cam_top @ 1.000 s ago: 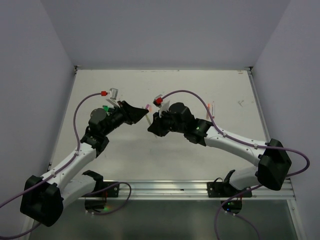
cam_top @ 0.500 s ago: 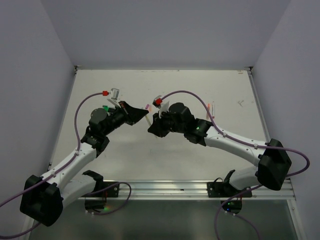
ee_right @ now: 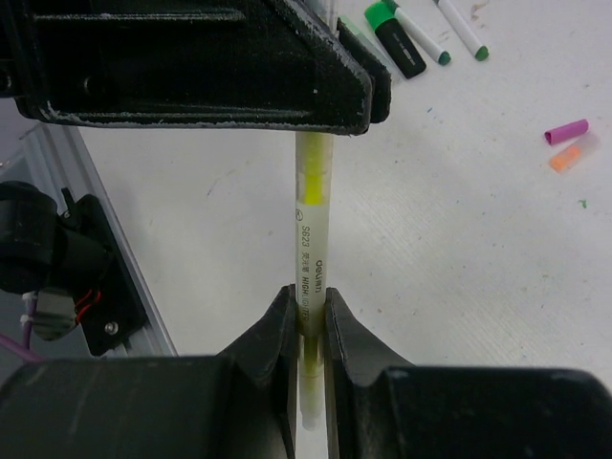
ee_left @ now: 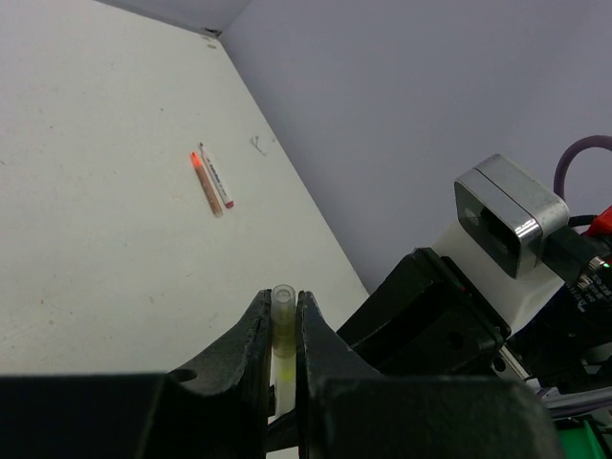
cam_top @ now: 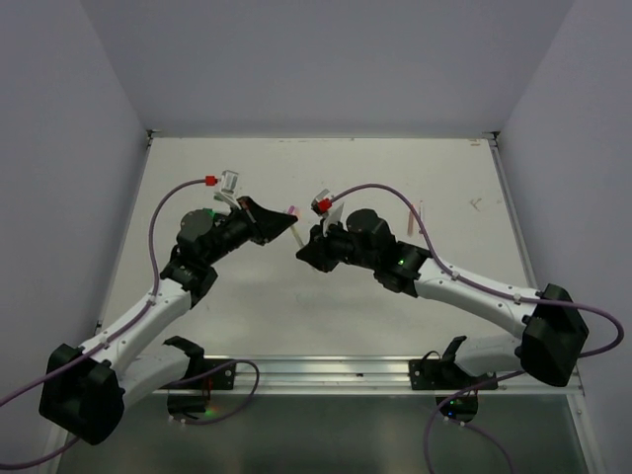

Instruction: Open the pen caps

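**Yellow pen, held at both ends above the table.**

Right pincer clenched on the printed barrel. Left pincer clenched on the translucent cap at the far end, with the cap on the pen. The pen spans straight between the two pincers, off the table. Lying on the table: pink cap just beside orange cap; green-capped marker near white pens with green tips; elsewhere, orange pen alongside another white pen.
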